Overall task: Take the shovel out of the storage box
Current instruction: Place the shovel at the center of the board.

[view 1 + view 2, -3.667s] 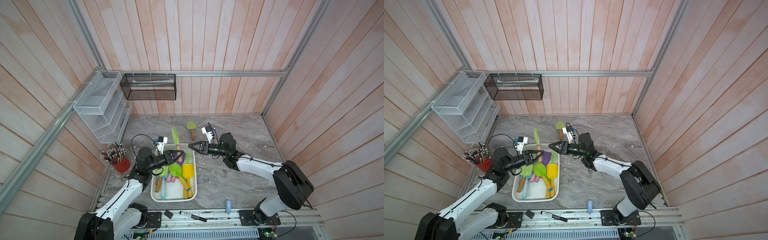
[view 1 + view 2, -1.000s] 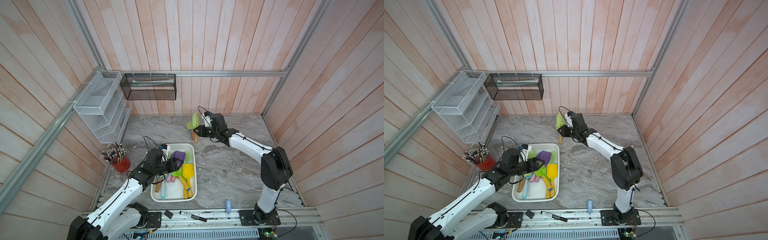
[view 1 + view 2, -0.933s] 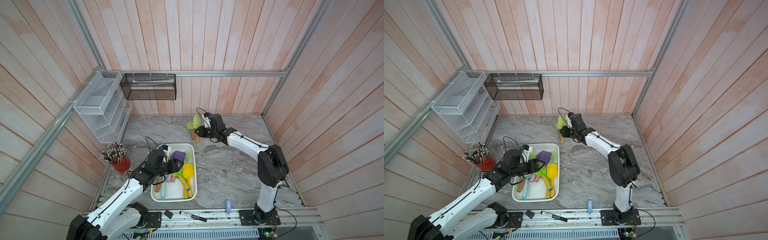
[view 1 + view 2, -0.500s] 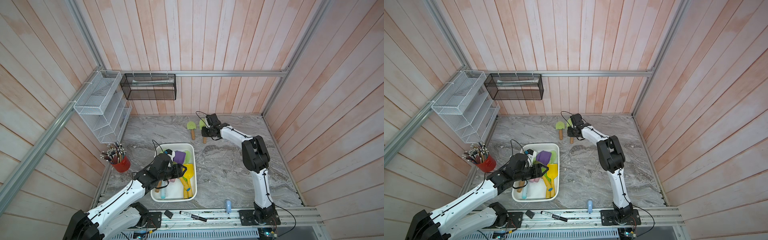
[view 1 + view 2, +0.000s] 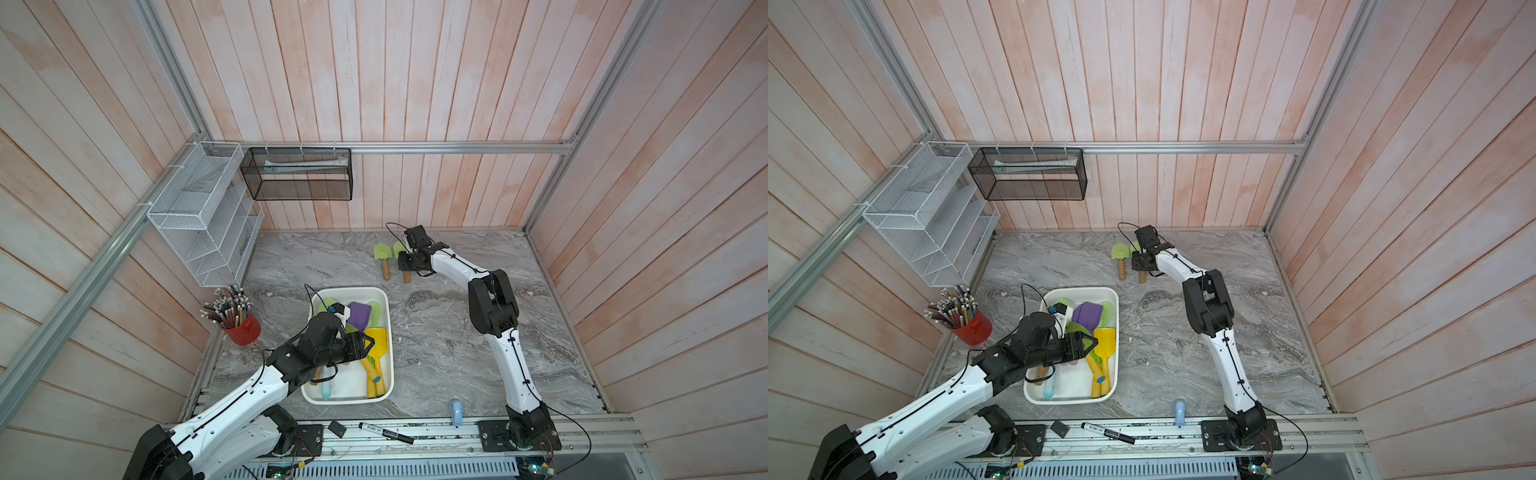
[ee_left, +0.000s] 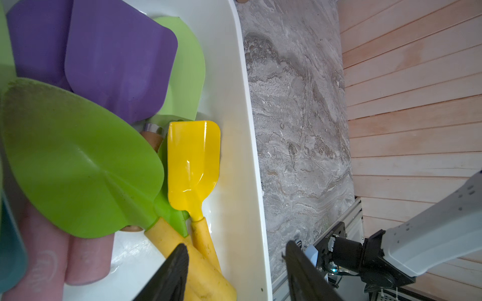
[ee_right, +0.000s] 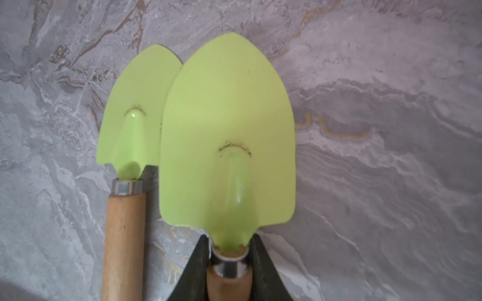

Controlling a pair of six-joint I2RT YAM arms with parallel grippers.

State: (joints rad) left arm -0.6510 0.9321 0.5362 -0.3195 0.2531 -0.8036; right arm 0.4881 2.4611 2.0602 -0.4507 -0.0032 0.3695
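R gripper (image 7: 229, 238) clamped on neck of pale-green shovel (image 7: 227, 130), out past far end of box (image 5: 390, 353), well apart from it. 2nd shovel (image 7: 135, 109) lies just beside; blades overlap in wrist view. L gripper (image 6: 234, 245) hovers over box, by the long wall nearer R arm, jaws apart, gripping nothing. Yellow shovel (image 6: 193, 161) + purple, green ones lie inside box.
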